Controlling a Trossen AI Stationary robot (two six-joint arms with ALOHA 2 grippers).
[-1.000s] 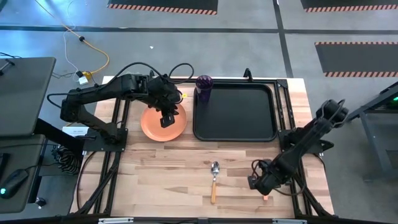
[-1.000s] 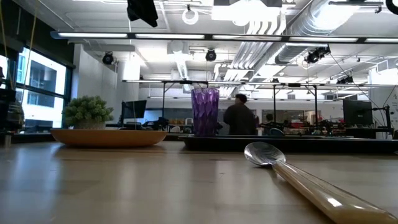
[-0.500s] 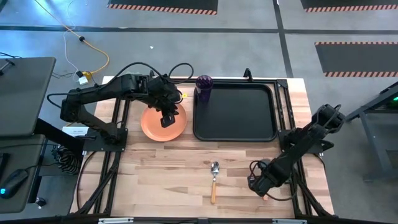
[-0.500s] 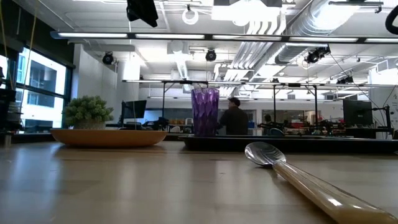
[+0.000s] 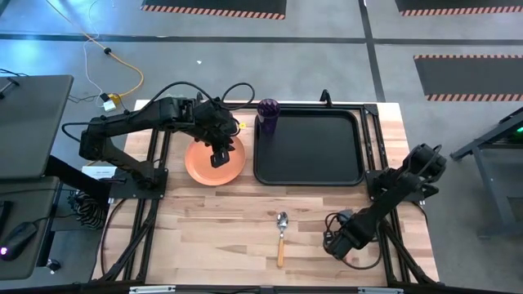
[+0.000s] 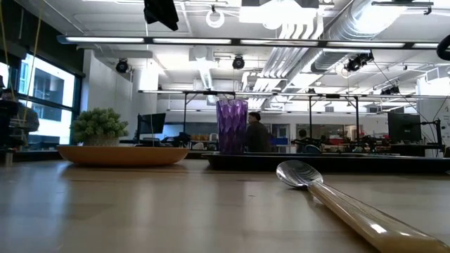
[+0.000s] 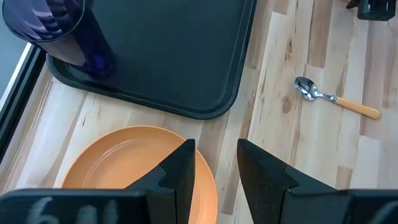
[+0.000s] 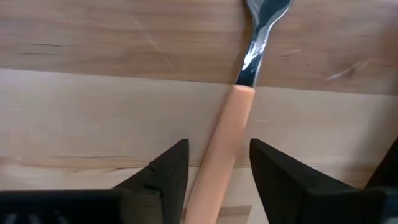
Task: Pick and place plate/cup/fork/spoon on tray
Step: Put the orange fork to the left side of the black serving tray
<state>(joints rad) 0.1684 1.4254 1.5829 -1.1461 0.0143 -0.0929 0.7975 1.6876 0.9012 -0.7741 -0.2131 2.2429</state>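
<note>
The orange plate (image 5: pixel 204 167) lies on the wood left of the black tray (image 5: pixel 310 151). The purple cup (image 5: pixel 268 110) stands upright in the tray's far left corner. The spoon (image 5: pixel 281 233) lies near the table's front edge, bowl toward the tray. My left gripper (image 7: pixel 216 149) hangs open well above the plate's right rim (image 7: pixel 124 168), with nothing between its fingers. My right gripper (image 5: pixel 337 242) points down at the front right. It is open, with one finger on each side of the fork's orange-pink handle (image 8: pixel 221 143). The arm hides the fork in the high view.
A green plant ball (image 6: pixel 98 125) shows beyond the plate in the low view. Bare wood lies between the plate and the spoon. The tray's floor is bare apart from the cup. The table's right edge is close to my right arm.
My right gripper has come down toward the table at the front right and shifted slightly toward the left edge, covering the spot where the fork's handle end showed. My left arm, the plate, the cup and the spoon have stayed put.
</note>
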